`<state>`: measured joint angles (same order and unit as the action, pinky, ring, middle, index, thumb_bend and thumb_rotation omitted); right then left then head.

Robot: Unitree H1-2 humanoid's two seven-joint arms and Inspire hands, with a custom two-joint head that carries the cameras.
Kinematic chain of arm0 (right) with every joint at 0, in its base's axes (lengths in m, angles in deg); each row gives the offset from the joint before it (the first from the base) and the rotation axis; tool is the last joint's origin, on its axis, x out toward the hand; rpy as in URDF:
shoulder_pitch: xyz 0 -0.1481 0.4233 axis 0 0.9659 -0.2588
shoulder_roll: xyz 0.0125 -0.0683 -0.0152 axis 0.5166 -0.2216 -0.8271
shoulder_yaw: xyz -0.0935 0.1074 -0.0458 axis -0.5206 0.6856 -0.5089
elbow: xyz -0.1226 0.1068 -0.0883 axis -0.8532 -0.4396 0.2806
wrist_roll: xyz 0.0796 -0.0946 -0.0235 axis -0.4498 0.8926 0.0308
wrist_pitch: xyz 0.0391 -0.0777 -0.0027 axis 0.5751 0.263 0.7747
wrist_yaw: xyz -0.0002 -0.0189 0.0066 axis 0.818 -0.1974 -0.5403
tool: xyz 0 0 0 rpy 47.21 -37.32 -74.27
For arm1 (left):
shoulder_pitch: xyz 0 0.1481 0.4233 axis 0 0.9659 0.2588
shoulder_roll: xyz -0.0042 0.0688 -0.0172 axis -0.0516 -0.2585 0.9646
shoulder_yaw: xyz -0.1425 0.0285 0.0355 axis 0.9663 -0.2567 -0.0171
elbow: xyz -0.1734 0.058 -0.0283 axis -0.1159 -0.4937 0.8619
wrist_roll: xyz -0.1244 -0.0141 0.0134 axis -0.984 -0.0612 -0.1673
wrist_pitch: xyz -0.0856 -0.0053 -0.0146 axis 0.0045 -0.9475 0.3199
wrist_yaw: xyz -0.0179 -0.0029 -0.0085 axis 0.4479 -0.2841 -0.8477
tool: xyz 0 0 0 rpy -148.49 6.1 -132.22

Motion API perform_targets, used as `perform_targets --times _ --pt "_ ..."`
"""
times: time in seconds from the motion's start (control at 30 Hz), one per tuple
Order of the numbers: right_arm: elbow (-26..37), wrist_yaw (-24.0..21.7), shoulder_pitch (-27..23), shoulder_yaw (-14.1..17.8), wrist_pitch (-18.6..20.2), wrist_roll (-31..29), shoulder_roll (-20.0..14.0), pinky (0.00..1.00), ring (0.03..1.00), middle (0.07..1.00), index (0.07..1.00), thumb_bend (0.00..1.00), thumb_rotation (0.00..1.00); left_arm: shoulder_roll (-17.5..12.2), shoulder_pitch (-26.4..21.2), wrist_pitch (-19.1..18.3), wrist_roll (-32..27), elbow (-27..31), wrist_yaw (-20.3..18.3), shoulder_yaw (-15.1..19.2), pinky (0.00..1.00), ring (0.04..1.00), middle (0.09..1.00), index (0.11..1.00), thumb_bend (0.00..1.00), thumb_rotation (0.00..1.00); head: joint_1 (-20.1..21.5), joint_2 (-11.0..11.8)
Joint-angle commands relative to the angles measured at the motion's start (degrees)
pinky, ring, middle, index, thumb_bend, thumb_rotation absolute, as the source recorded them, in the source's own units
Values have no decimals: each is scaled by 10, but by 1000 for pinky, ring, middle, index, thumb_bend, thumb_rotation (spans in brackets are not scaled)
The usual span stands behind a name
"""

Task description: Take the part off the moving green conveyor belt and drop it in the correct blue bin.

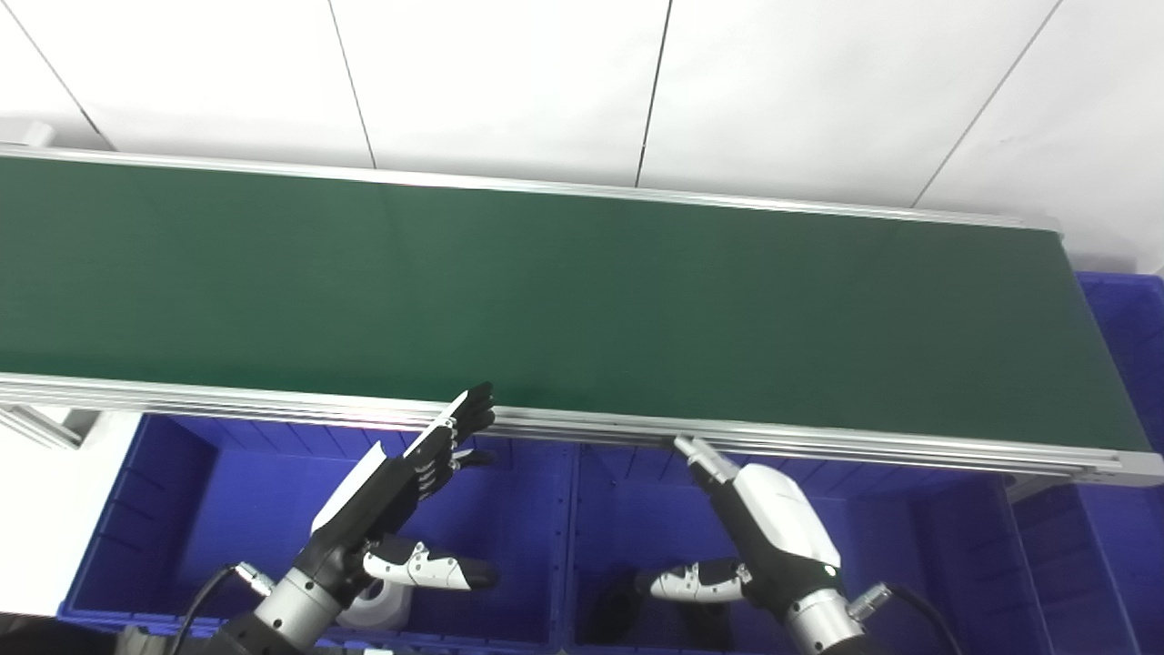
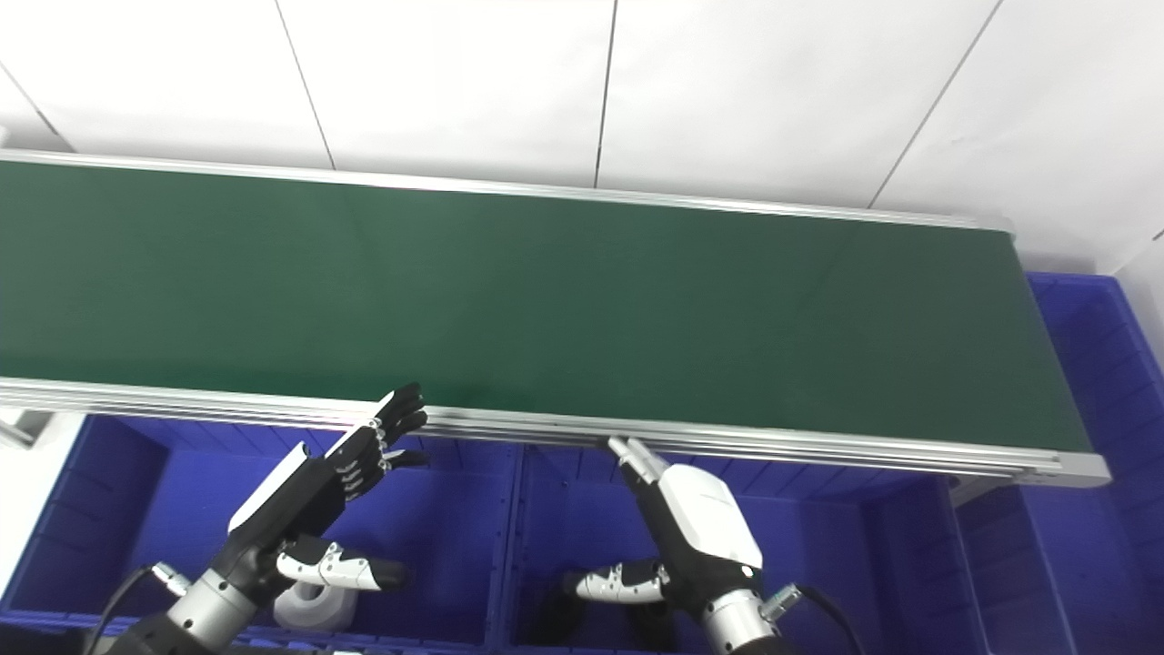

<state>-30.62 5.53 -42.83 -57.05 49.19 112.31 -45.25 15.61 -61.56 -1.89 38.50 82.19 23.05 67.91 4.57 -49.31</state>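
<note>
The green conveyor belt (image 1: 546,282) runs across the view and carries no part. My left hand (image 1: 400,491) is open, fingers straight, over the left blue bin (image 1: 182,482), its fingertips at the belt's near rail. My right hand (image 1: 764,528) is open over the middle blue bin (image 1: 637,509), fingertips just under the rail. Both hands hold nothing. A white part (image 1: 377,605) lies in the left bin under my left hand. A dark part (image 1: 618,609) lies in the middle bin.
The belt's aluminium rail (image 1: 818,441) runs along the near edge. A third blue bin (image 1: 1123,364) stands past the belt's right end. A white wall is behind the belt.
</note>
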Motion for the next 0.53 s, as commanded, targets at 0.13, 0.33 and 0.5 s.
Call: perform_targets --times 0.13,0.33,0.5 --pt "40 37 51 5 -33 -104 35 766 904 942 934 636 334 -11 5 14 -10 18 2 5 842 987 1000 1000 709 356 -8 2" --pt "-2 87 73 -12 -94 -138 37 774 868 920 946 662 452 -13 6 20 -5 14 4 5 856 988 1000 1000 700 364 -13 10" --pt "-40 123 78 -9 -129 -159 41 782 857 907 934 668 474 -11 9 20 1 13 8 6 868 988 1000 1000 698 361 -18 16"
